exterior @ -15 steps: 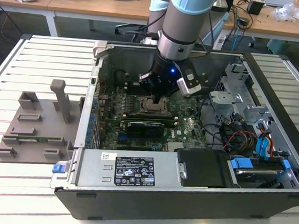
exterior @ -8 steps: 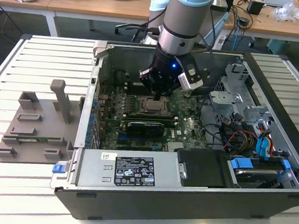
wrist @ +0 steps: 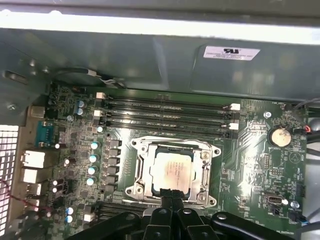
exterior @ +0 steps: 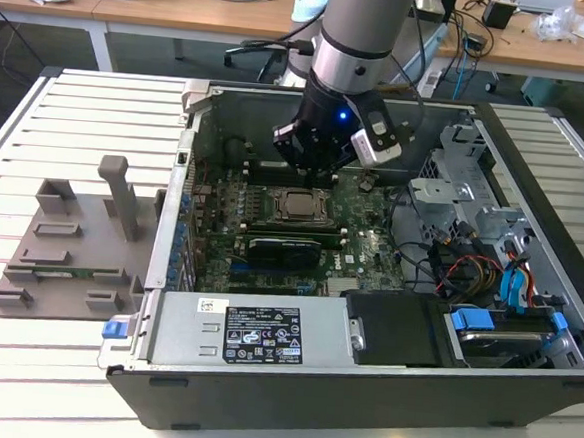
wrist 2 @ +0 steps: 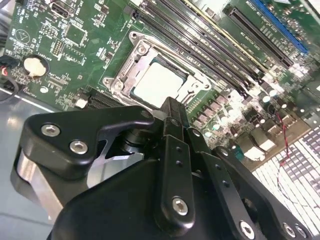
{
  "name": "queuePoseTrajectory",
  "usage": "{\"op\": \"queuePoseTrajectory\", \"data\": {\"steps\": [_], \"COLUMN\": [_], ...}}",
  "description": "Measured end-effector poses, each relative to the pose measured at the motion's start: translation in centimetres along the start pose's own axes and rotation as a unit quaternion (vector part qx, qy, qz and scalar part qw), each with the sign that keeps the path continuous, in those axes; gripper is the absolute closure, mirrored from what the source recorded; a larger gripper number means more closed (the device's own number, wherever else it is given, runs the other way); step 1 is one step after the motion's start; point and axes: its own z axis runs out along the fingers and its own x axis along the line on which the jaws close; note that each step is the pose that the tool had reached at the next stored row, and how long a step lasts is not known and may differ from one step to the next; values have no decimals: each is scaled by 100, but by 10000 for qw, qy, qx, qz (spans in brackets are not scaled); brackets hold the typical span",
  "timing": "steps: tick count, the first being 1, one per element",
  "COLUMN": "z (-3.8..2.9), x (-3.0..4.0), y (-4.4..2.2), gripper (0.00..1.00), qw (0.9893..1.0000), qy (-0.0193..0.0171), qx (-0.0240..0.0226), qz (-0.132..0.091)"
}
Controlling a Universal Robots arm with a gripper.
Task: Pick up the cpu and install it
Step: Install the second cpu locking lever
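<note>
Gripper [wrist 2: 172,107] first, operator, because it sits closest to you in both wrist views: black linkages fill the near part of the frame, and in the second wrist view the fingers come together into one narrow dark tip with no gap you can make out and nothing clamped between them. In the first wrist view that same tip [wrist: 170,192] ends right at the near edge of the socket frame [wrist: 172,172]. Look just beyond it and you have the cpu [wrist: 172,167], pale silver-grey top up, lying flat inside that frame on the green motherboard [wrist: 260,165]; the chip is already in its seat, not in the fingers. So the relation to watch is simple: the cpu lies straight ahead of the fingertips and below them, very near, and whether the tip touches the frame you cannot tell from here. The chip is square, so no long axis to line up with; its edges run parallel to the memory slots [wrist: 165,112] farther back. In the exterior view the gripper [exterior: 316,166] hangs over the open computer case [exterior: 361,374], with the cpu [exterior: 295,203] just beneath it, and the grey fixture tray [exterior: 69,254] stands well apart on the exterior view's left.
</note>
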Motion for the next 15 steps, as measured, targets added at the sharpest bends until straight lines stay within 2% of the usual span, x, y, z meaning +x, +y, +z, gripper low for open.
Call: {"op": "queuePoseTrajectory", "data": {"steps": [1, 7, 9, 15], "z": [-41, -135, -186, -198], "x": [4, 12, 16, 17], "y": [3, 10, 13, 14], "gripper": [89, 89, 89, 89], "qw": [10000, 10000, 10000, 10000], "qy": [0, 1, 0, 0], "qx": [2, 3, 4, 5], "qz": [0, 0, 0, 0]}}
